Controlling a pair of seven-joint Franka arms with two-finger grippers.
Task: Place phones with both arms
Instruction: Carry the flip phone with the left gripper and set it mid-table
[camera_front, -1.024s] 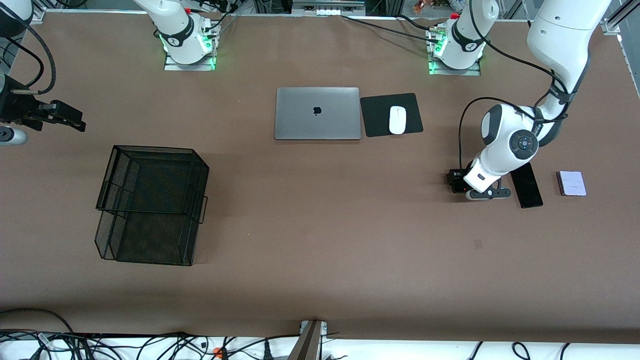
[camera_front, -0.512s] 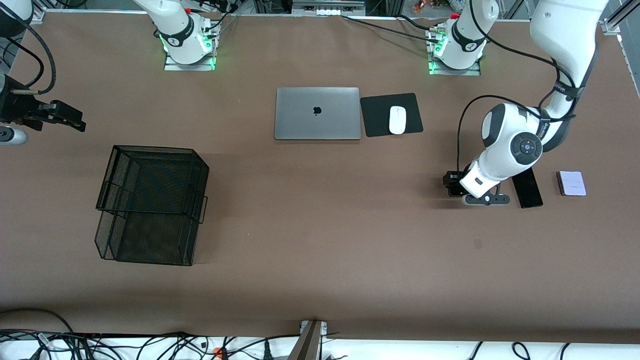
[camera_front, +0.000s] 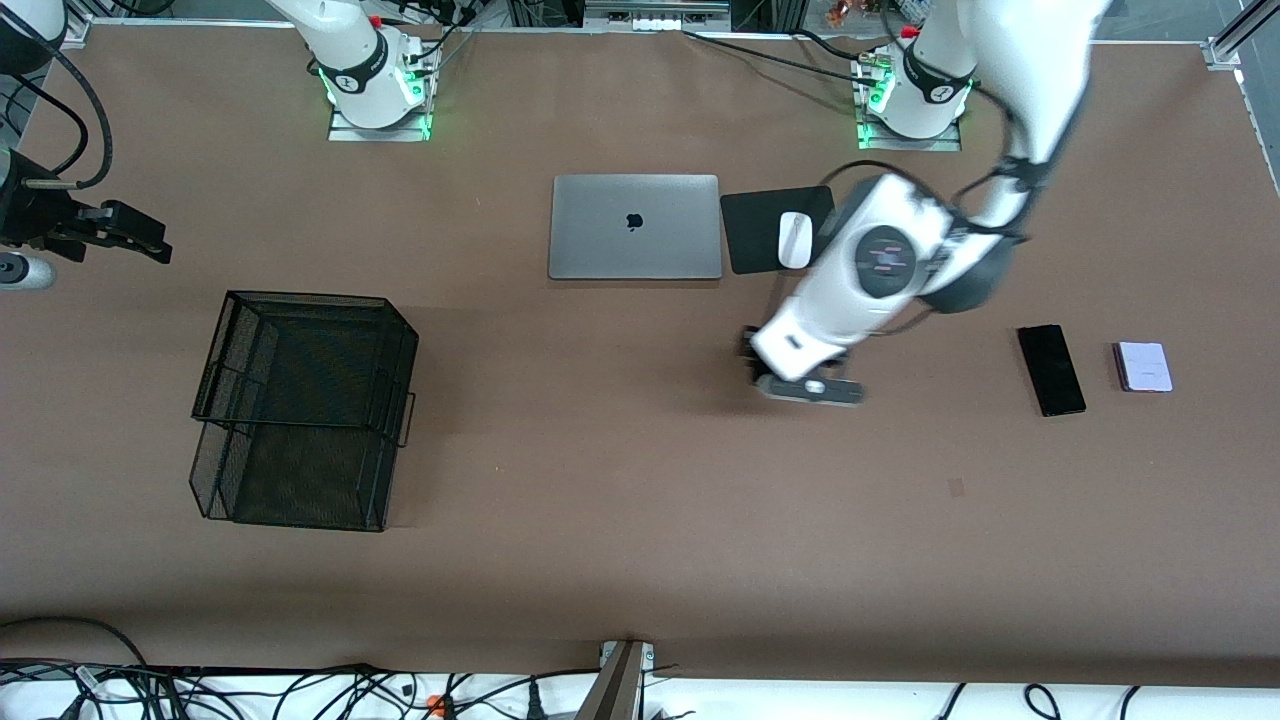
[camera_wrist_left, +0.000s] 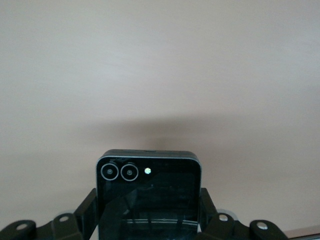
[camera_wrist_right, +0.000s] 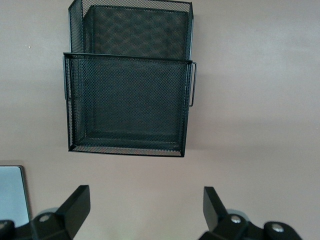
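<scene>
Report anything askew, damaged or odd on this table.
Nothing stands out. The left gripper holds the black flip phone squarely above bare table; the long black phone and lavender-white phone lie flat. The open right gripper waits.

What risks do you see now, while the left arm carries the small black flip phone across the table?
1. The left gripper holds the small black flip phone only by its side edges, over bare table; it may slip out.
2. The left arm passes close to the white computer mouse on the black mouse pad and might hit it.
3. The right gripper waits open above bare table near the black wire-mesh tray; the handover might miss.
</scene>
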